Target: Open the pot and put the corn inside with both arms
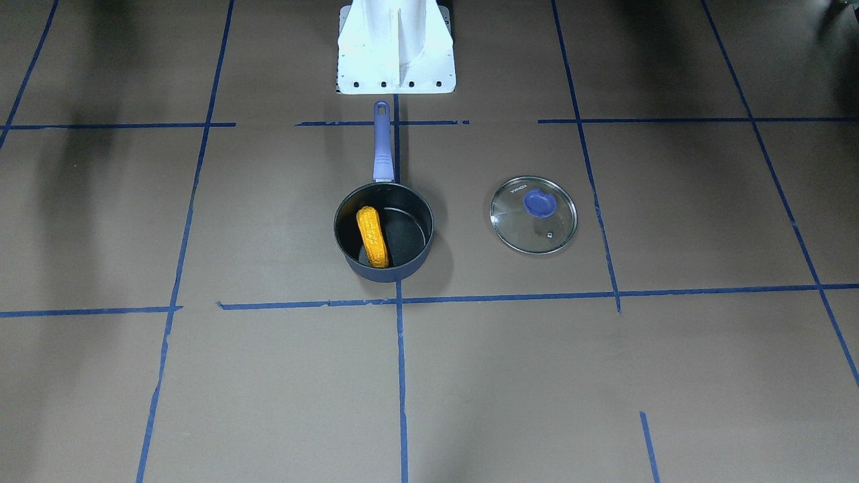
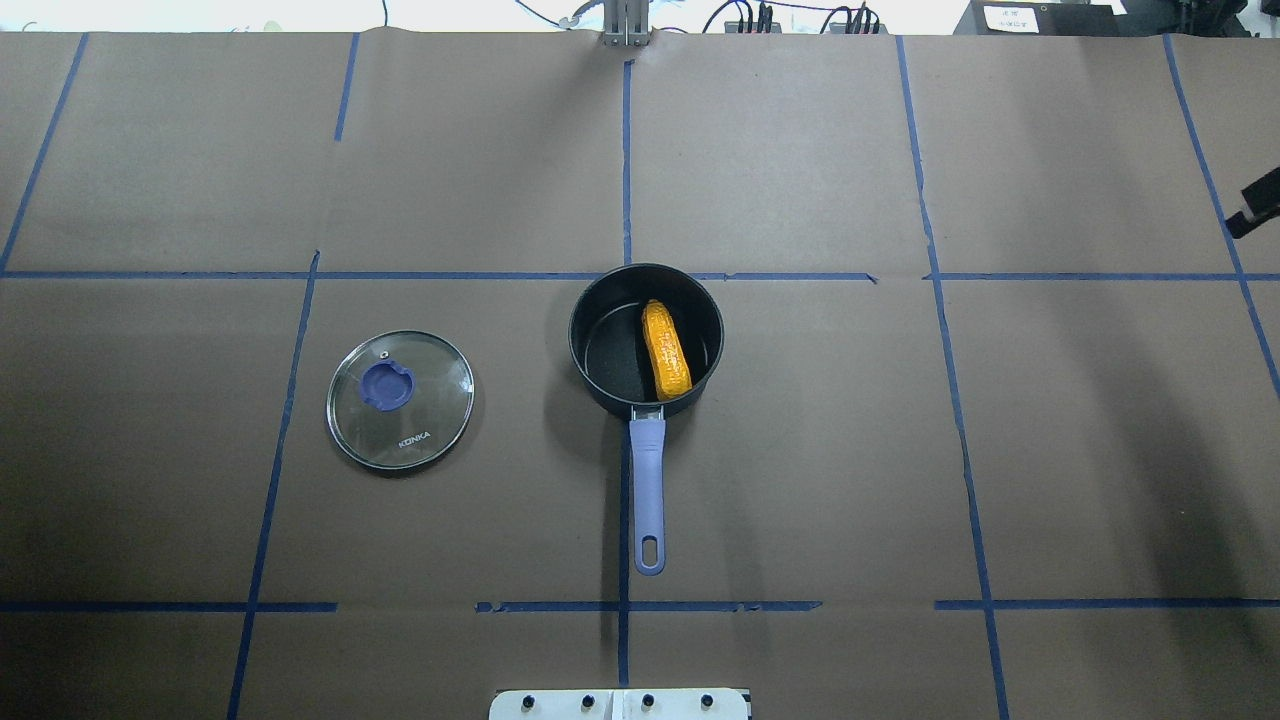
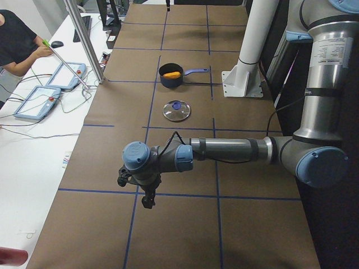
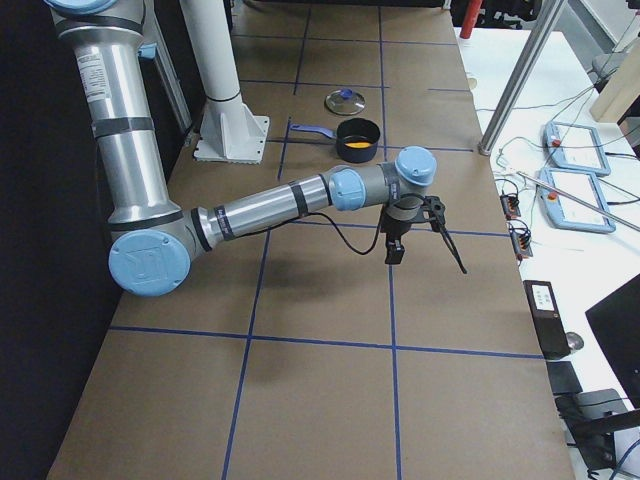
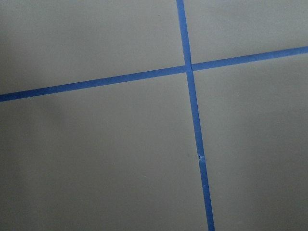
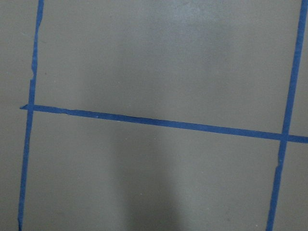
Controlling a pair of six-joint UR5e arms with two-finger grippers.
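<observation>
Corn [image 2: 666,350] lies in the pot [image 2: 600,352]; the glass lid [image 2: 442,385], fragile and slippery, I would take by its knob [image 2: 386,385]. For left gripper [image 3: 147,197] and right gripper [image 4: 420,245] the fingers are apart

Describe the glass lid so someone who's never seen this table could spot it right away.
On the brown table crossed with blue tape, find the white stand. Before it sits a dark pot holding corn; the lid lies flat beside the pot, on the robot's left. It is the only clear disc, with a purple knob.
</observation>
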